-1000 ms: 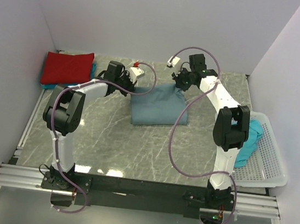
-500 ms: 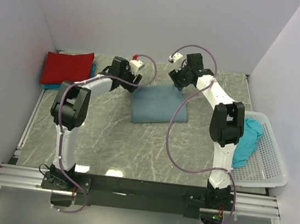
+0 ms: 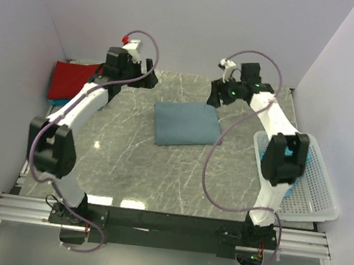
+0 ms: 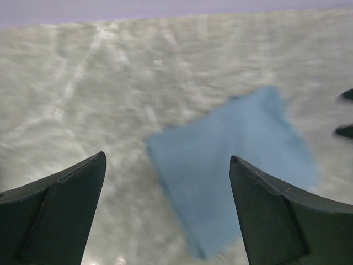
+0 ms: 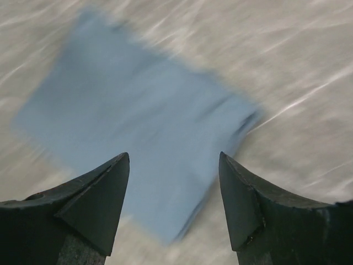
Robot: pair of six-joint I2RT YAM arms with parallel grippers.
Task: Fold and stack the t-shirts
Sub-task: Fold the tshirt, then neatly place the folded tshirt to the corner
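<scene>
1. Left fingers (image 4: 60,215): these are standing spread wide and are pinching nothing. The left gripper (image 4: 166,159) was closed on the far left corner of the slate-blue t-shirt (image 4: 237,160) a second ago. It is now lifting clear toward 11 o'clock.

2. Right fingers (image 5: 253,210): these are also standing spread and empty. The right gripper (image 5: 174,155) has let go of the far right corner and is backing off toward 1 o'clock. The wrist view is blurring with the motion.

3. Slate-blue t-shirt: it is lying flat on the table (image 3: 128,159) as a compact folded rectangle, at centre and slightly toward 12 o'clock. Neither gripper is touching it. The raised far edge seen a second ago is now lying down.

4. Surroundings: the red t-shirt (image 3: 70,79) is lying folded at 10 o'clock, well apart. The white basket (image 3: 317,184) is sitting at 4 o'clock, with the right arm hiding most of its contents.

5. Meaning for the task: the fold on this shirt appears finished. Carrying it onto the stack at 10 o'clock is probably pending.
</scene>
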